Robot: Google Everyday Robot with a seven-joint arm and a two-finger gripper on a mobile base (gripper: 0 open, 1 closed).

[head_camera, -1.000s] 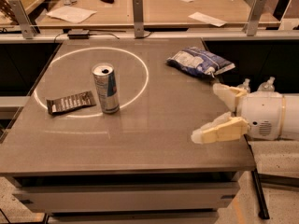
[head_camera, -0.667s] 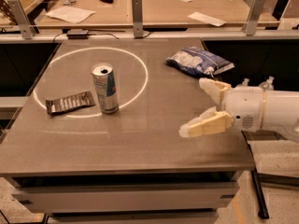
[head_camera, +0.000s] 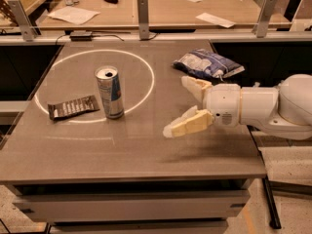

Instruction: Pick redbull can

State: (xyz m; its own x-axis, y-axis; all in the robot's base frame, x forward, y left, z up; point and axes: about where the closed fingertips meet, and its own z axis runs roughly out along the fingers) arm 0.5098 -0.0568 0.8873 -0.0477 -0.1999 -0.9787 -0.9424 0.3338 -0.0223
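The redbull can [head_camera: 109, 92] stands upright on the grey table, left of centre, on the near edge of a white painted ring [head_camera: 146, 77]. It is slim, silver and blue with a small red mark and a silver top. My gripper [head_camera: 177, 106] reaches in from the right on a white arm and hovers over the table to the right of the can, well apart from it. Its two cream fingers are spread wide and hold nothing.
A flat dark brown foil wrapper [head_camera: 73, 107] lies just left of the can. A blue-and-white snack bag [head_camera: 207, 65] lies at the back right, behind my gripper. A glass rail with metal posts [head_camera: 143, 17] bounds the far edge of the table [head_camera: 122, 152].
My gripper has moved left across the table toward the can, staying open. The can, wrapper and bag have not moved.
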